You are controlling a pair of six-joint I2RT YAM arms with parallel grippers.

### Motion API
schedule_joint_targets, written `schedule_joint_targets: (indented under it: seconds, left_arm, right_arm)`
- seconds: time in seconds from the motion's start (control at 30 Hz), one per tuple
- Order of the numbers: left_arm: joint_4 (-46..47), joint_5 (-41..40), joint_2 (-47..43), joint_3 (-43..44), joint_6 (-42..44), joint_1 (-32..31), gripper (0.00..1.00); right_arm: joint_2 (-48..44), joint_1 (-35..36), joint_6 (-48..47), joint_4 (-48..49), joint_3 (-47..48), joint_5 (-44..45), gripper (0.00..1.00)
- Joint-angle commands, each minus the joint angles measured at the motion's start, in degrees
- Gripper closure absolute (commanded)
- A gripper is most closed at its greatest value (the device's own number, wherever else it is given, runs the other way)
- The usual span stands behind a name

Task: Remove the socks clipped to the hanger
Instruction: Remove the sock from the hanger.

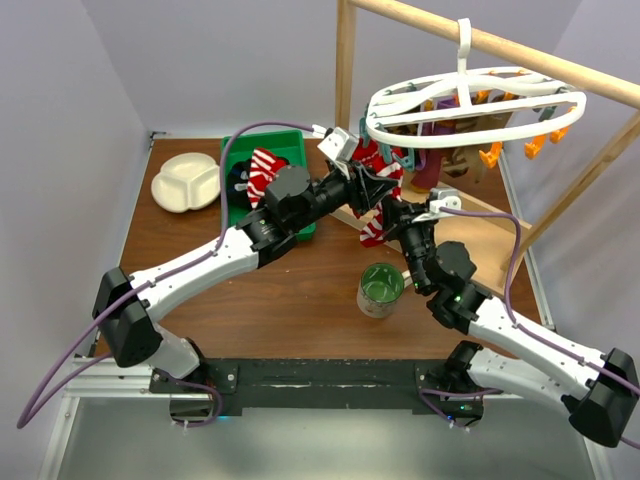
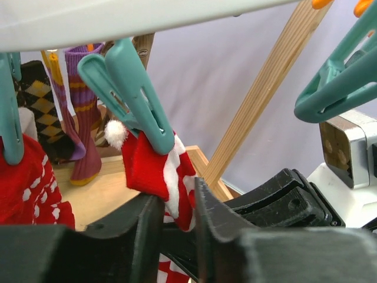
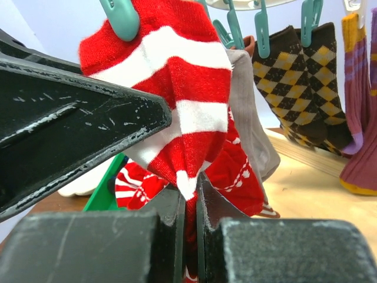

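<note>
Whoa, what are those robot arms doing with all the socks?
They're taking socks off the white hanger. The right gripper has pinched the middle of a red-and-white striped sock that a teal clip holds. The left gripper sits under the same teal clip, fingers apart around red-and-white fabric. Checkered socks hang clipped too, and a striped one lies in the green bin.

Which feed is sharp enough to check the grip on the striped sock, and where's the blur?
Right wrist view: sharpest, striped sock crisp where the jaws pinch it. Left wrist view: teal clip sharp, near jaws blurred, hanger rim washed out. Top external view: even light, no glare, but that sock is small and half hidden.
</note>
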Motion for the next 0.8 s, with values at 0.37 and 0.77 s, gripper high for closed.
schedule_joint_targets:
  seconds: [0.37, 0.77]
  left_arm:
    - [8.35, -2.48, -7.31, -3.41, -1.55, 1.18, 0.39]
    - [13.01, 5.07, -4.42, -1.92, -9.72, 8.57, 0.37]
  right_arm:
    - [-1.08, -0.13, 0.94, -1.36, 1.45, -0.64, 1.00]
    - [-1.08, -0.13, 1.29, -3.30, 3.03, -1.70, 1.00]
